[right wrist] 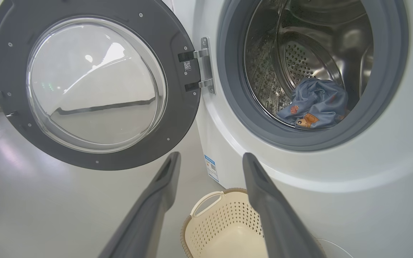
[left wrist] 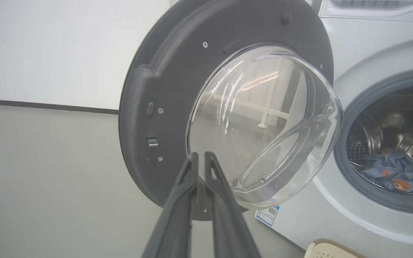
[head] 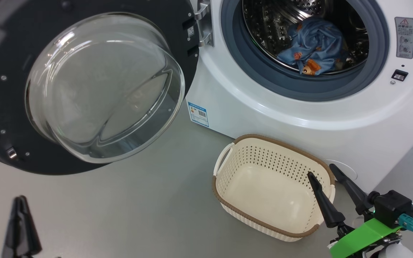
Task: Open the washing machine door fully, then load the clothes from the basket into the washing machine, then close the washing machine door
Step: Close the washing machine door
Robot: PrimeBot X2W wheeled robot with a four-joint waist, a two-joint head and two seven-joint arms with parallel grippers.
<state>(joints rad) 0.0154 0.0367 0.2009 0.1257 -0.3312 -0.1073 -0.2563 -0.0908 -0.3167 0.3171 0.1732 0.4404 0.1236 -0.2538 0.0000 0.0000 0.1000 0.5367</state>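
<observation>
Right gripper [head: 320,170] is spread wide, its two long, dark, tapering fingers holding nothing; seen from my head, the tips lie over the right end of the basket [head: 249,136]. Left gripper [left wrist: 201,154] has its fingers pressed together with only a thin slit between them. It grips nothing and points at the lower rim of the door [head: 91,89] without touching it.

The door is swung wide on its metal hinge [head: 203,21] at the left of the opening. Its broad dark rim is matte on this inner face and dotted with small screws, and the clear glass bowl bulges out towards me, catching reflections.

The clothes [head: 316,46] lie crumpled low in the drum [head: 264,28], soft blue fabric with small orange figures, resting on shiny perforated steel. A smooth grey seal [head: 235,53] rings the opening in the glossy white washing machine [head: 299,118].

The basket is cream plastic, rectangular with rounded corners, with perforated walls, a brown woven-look rim and a white handle. It stands on the floor [head: 138,208] just beside the machine's lower front edge, its smooth bottom bare. A small blue label [head: 197,114] sits at the machine's lower left corner. Plain grey floor lies open between the door's lower rim and the basket.
</observation>
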